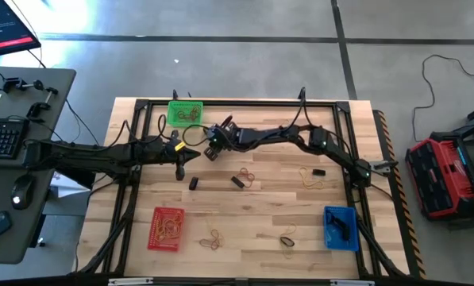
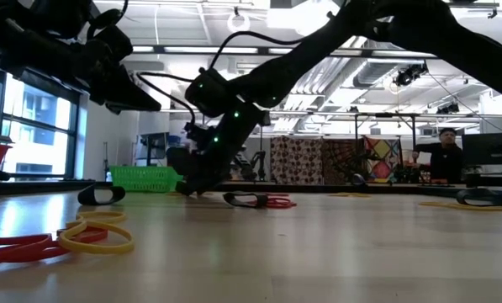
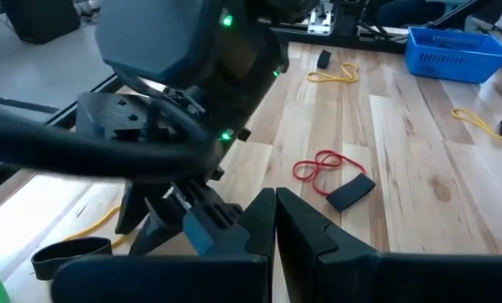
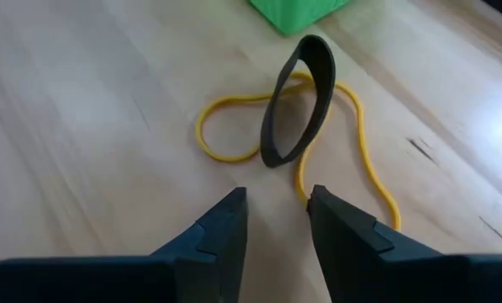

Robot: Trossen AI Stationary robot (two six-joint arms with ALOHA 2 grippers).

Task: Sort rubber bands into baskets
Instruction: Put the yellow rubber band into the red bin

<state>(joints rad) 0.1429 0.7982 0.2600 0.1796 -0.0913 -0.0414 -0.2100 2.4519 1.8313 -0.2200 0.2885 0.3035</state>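
Note:
My right gripper [image 4: 274, 202] hangs open, tilted down just above the wood, near the green basket [image 1: 185, 111]. Just beyond its fingertips a wide black rubber band [image 4: 297, 101] lies partly on a thin yellow rubber band [image 4: 234, 126]; neither is between the fingers. My left gripper [image 3: 274, 223] is shut and holds nothing, waiting left of centre [image 1: 181, 168]. The red basket [image 1: 167, 228] stands near left and the blue basket [image 1: 341, 226] near right. A red band [image 3: 319, 167] and a black band [image 3: 351, 192] lie mid-table.
More yellow bands lie toward the right [image 1: 312, 179] and along the near side [image 1: 213, 237]. Red and yellow bands [image 2: 82, 240] lie close to the low camera. A black metal frame [image 1: 244, 102] rims the table. A desk with a keyboard [image 1: 2, 137] stands to the left.

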